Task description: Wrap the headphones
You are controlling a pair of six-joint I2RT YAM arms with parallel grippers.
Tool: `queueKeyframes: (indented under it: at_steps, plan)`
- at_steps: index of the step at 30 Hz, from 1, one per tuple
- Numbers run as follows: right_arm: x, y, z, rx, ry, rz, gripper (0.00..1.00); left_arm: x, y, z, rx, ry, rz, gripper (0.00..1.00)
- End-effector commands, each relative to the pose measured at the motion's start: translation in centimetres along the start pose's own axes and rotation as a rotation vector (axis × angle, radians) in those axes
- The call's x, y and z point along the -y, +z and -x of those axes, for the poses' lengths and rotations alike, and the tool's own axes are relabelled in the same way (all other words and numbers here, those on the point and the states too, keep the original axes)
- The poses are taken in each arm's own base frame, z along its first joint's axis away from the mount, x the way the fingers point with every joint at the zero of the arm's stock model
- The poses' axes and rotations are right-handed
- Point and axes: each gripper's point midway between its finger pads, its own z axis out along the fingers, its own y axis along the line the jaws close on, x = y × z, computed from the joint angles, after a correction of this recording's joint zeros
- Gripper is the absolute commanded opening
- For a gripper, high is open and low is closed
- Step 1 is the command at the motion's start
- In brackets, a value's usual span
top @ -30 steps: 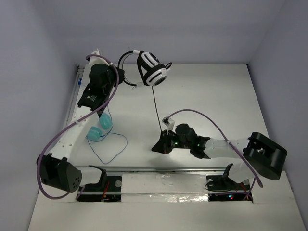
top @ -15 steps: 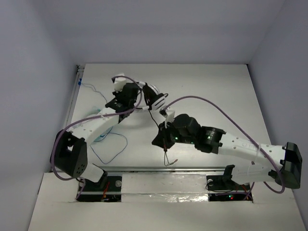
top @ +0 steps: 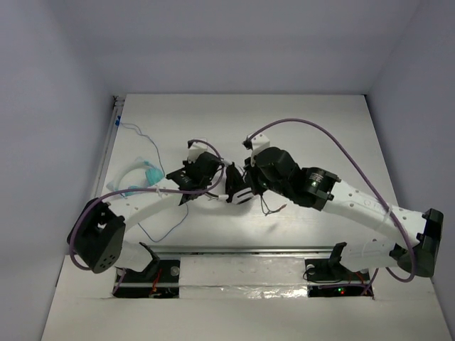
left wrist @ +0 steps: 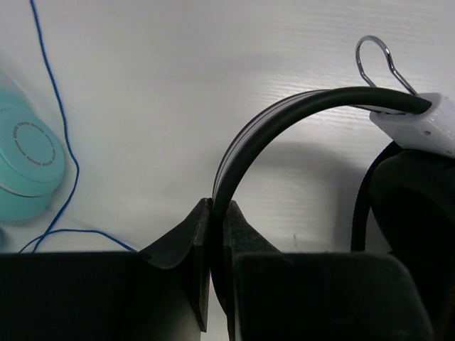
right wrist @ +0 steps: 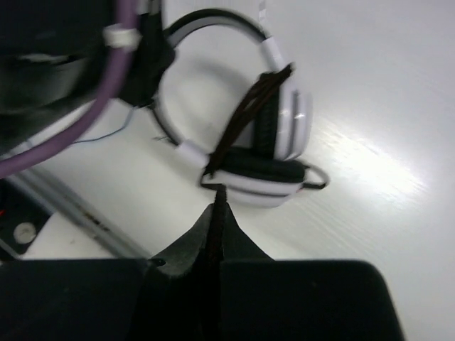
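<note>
The headphones are held above the middle of the table, black earcups with white rings folded together. My left gripper is shut on the thin dark headband, which arcs up out of the jaws. My right gripper sits just right of the earcups, shut on the thin black cable. From my jaws the cable runs up across the earcups in several strands. A loose cable end trails on the table below the right gripper.
A small teal object with a thin blue cord lies left of the left arm. Purple robot cables loop over both arms. A metal rail runs along the near edge.
The left arm carried the headphones from the back down to the table's middle. The right gripper closed on the cable and rose to the earcups. The teal object stayed in place.
</note>
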Motion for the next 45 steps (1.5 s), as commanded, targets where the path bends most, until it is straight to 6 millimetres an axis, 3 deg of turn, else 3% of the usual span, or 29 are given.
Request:
queueKeyframes:
  at_steps: [1, 6, 10, 14, 15, 19, 23, 24, 27, 32, 37, 45]
  plan:
    - [3.7, -0.5, 3.1, 0.073, -0.040, -0.143, 0.00, 2.5, -2.7, 1.5, 0.009, -0.002, -0.174, 0.00]
    - [8.2, 0.3, 5.7, 0.138, -0.033, -0.308, 0.00, 5.2, -4.7, -0.3, -0.101, 0.130, -0.328, 0.00]
    - [8.5, 1.4, 7.3, 0.178, -0.051, -0.330, 0.00, 6.6, -5.9, 1.3, -0.072, 0.183, -0.415, 0.00]
    - [11.3, 2.0, 6.8, 0.152, -0.066, -0.461, 0.05, 7.0, -7.1, 2.5, -0.055, 0.212, -0.460, 0.00]
    - [11.9, 2.1, 6.7, 0.154, -0.047, -0.475, 0.11, 7.4, -7.8, 2.9, -0.047, 0.207, -0.494, 0.00]
    - [13.2, 3.0, 6.0, 0.162, 0.039, -0.447, 0.19, 8.4, -9.8, 4.1, -0.023, 0.183, -0.594, 0.00]
    - [11.6, 4.4, 5.6, 0.173, 0.112, -0.281, 0.20, 9.1, -11.7, 5.4, 0.002, 0.159, -0.668, 0.00]
    - [10.5, 4.8, 4.9, 0.163, 0.136, -0.213, 0.21, 8.9, -11.7, 5.7, 0.003, 0.150, -0.665, 0.00]
    - [10.1, 4.5, 4.9, 0.193, 0.183, -0.160, 0.22, 8.4, -12.4, 6.8, 0.026, 0.131, -0.677, 0.00]
    - [10.2, 5.2, 1.7, 0.167, 0.224, -0.120, 0.22, 8.8, -14.0, 8.3, 0.048, 0.105, -0.770, 0.00]
    - [7.1, 4.7, 1.1, 0.224, 0.249, 0.087, 0.25, 8.8, -14.9, 10.0, 0.075, 0.075, -0.811, 0.00]
    - [8.3, 4.3, 0.6, 0.309, 0.325, 0.139, 0.25, 6.3, -15.4, 13.9, 0.151, 0.043, -0.735, 0.00]
